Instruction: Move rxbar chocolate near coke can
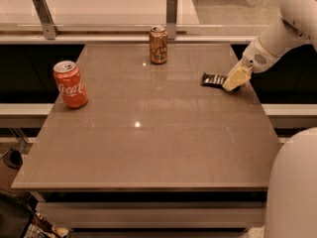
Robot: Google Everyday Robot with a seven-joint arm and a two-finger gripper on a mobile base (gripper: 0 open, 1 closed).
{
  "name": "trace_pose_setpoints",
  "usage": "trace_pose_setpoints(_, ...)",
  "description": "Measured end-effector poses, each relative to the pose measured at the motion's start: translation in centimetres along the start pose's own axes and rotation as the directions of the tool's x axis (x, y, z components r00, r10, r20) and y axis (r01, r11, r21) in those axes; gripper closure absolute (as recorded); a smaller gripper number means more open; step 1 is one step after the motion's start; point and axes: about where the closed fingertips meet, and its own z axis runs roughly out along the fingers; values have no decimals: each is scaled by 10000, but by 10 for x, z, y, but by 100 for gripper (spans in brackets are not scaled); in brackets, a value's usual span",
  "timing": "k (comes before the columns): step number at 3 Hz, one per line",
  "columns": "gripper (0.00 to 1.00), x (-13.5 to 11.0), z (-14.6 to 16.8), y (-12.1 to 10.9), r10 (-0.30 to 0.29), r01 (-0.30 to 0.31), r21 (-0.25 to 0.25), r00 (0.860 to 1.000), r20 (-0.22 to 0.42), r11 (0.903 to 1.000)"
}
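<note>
The rxbar chocolate [213,79] is a small dark flat bar lying on the table near its right edge. My gripper [234,80] comes in from the upper right, and its pale fingers rest on the bar's right end. The coke can [70,84] is red-orange with white script and stands upright near the table's left edge, far from the bar.
A brown-orange patterned can [158,44] stands upright at the back middle of the grey-brown table [148,133]. A glass rail with metal posts [171,10] runs behind the table. My white body [292,187] fills the lower right corner.
</note>
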Motion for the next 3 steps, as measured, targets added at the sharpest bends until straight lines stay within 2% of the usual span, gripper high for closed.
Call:
trace_pose_setpoints(1,100,0,0,0,0,0,-1,10000,0,10000)
trace_pose_setpoints(2,100,-6,-11,11,-373,375,-78,9990,261,9993)
trace_pose_setpoints(3,100,-17,-30,30,-1021,1027,-50,9926,657,9947)
